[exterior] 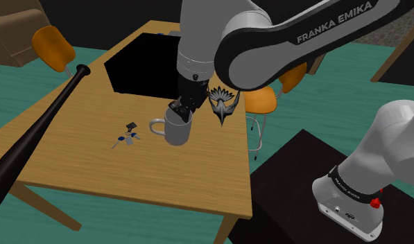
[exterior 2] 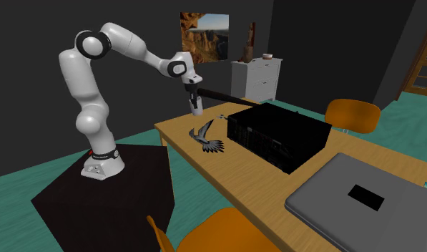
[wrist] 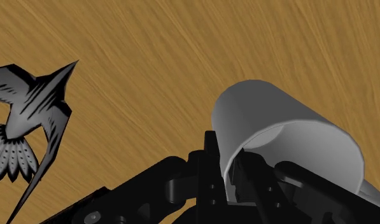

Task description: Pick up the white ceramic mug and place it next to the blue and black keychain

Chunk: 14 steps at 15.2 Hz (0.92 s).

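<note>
My fingers [wrist: 211, 167] are pinched on the rim of the pale grey mug [wrist: 284, 127], one inside, one outside. The mug's upright over the middle of the table [exterior: 129, 173], handle towards the blue and black keychain [exterior: 129, 135] just beside it on the shoulder view's left. Grey bird figure [exterior: 222, 104] on its right, black box [exterior: 143, 66] farther back.
</note>
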{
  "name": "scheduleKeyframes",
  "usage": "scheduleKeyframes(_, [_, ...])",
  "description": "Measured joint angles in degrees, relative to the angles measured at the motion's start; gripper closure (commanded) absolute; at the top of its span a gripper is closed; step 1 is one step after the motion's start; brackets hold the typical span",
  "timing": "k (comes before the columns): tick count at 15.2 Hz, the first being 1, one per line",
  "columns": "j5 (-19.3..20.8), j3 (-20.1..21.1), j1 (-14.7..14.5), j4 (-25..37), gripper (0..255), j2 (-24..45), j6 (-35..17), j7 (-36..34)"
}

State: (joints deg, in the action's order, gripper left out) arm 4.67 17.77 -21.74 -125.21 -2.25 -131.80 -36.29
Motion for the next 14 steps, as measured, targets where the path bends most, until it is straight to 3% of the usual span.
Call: scheduleKeyframes(14, [3.06,-0.01,0.0,-3.85,255,4.88,-8.38,-2.59])
